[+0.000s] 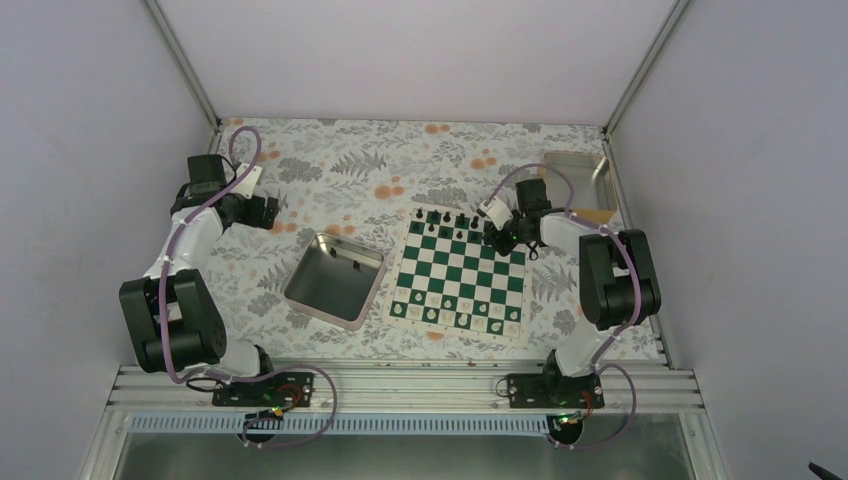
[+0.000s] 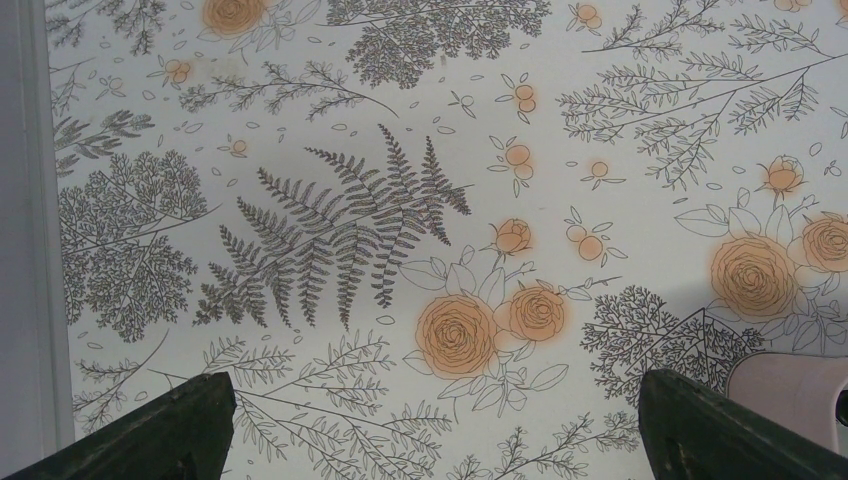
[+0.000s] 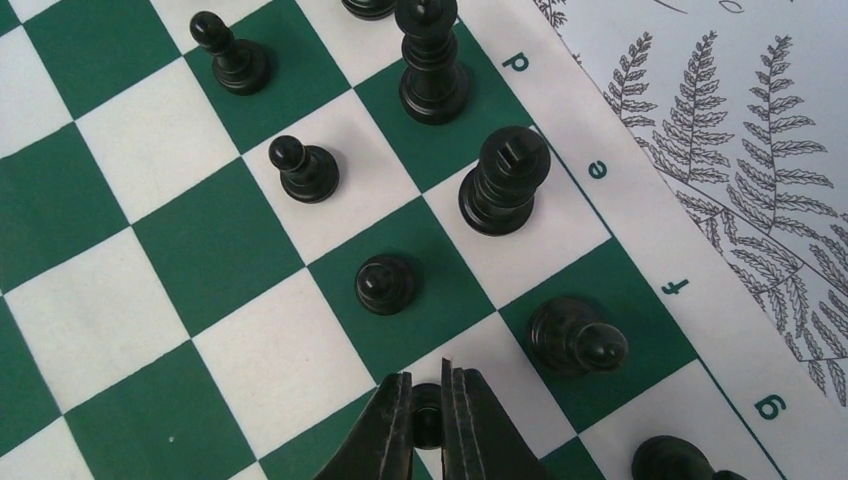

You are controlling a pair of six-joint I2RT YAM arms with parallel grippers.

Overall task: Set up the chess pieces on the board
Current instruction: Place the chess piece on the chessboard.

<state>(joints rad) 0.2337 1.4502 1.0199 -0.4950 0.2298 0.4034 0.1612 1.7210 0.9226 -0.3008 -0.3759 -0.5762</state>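
Observation:
The green and white board (image 1: 455, 283) lies right of centre, with black chess pieces (image 1: 447, 219) along its far rows. My right gripper (image 1: 497, 237) hovers over the board's far right part. In the right wrist view this gripper (image 3: 428, 400) is just opening, with a small black pawn (image 3: 427, 415) at its fingertips, low over a white square of the board (image 3: 200, 230). Just beyond stand a pawn (image 3: 385, 283), a bishop (image 3: 575, 338) and a tall piece (image 3: 505, 178). My left gripper (image 1: 272, 212) is far to the left over the cloth; it (image 2: 435, 400) is open, with nothing between its fingers (image 2: 170, 430).
A square metal tray (image 1: 330, 285) sits left of the board. Another metal tray (image 1: 575, 172) stands at the back right corner. Pale pieces (image 1: 455, 317) line the board's near rows. The floral cloth (image 2: 400, 200) covers the table.

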